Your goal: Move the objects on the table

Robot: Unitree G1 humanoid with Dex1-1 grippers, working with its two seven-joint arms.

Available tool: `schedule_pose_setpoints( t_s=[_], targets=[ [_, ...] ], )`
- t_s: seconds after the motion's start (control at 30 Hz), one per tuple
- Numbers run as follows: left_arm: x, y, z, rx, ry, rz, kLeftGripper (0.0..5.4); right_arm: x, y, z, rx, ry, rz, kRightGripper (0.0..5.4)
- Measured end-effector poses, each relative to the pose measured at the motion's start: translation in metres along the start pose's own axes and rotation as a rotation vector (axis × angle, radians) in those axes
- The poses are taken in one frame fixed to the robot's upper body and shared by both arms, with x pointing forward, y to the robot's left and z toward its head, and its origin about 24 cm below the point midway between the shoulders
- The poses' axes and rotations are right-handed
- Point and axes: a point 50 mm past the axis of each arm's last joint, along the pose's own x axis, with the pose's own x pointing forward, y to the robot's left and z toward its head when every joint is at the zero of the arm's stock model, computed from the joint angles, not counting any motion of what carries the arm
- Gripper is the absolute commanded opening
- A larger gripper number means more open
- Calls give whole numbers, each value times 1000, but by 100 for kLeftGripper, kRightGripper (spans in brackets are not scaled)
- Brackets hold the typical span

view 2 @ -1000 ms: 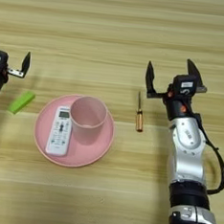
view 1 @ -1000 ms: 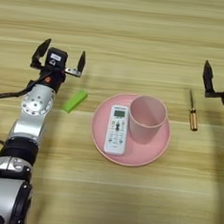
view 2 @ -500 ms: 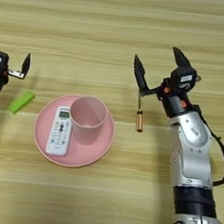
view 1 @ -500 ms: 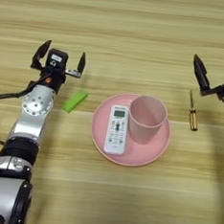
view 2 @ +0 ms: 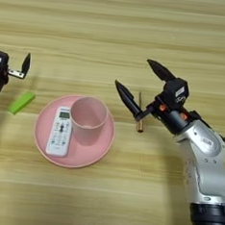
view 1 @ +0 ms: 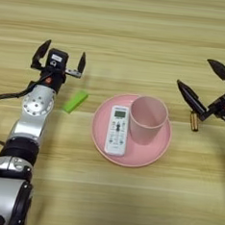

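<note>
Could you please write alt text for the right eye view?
The right gripper, fingers open, leans over a screwdriver on a wooden table. To its left, a pink plate holds a pink cup and a remote; a green block lies beyond.

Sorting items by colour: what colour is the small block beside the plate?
Bright green. The block shows best in the left eye view, lying left of the pink plate.
</note>
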Motion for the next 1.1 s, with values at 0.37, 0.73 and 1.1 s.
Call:
schedule_pose_setpoints(
  t_s=[0.37,0.73,1.1],
  targets=[
    [0,0,-1,0,4,2,539,-17,24,-14,40,153,295,540],
    [1,0,1,2,-3,4,539,-27,27,-28,-1,297,367,540],
    [1,-2,-1,3,1,1,539,-21,42,-45,13,335,375,540]
  ],
)
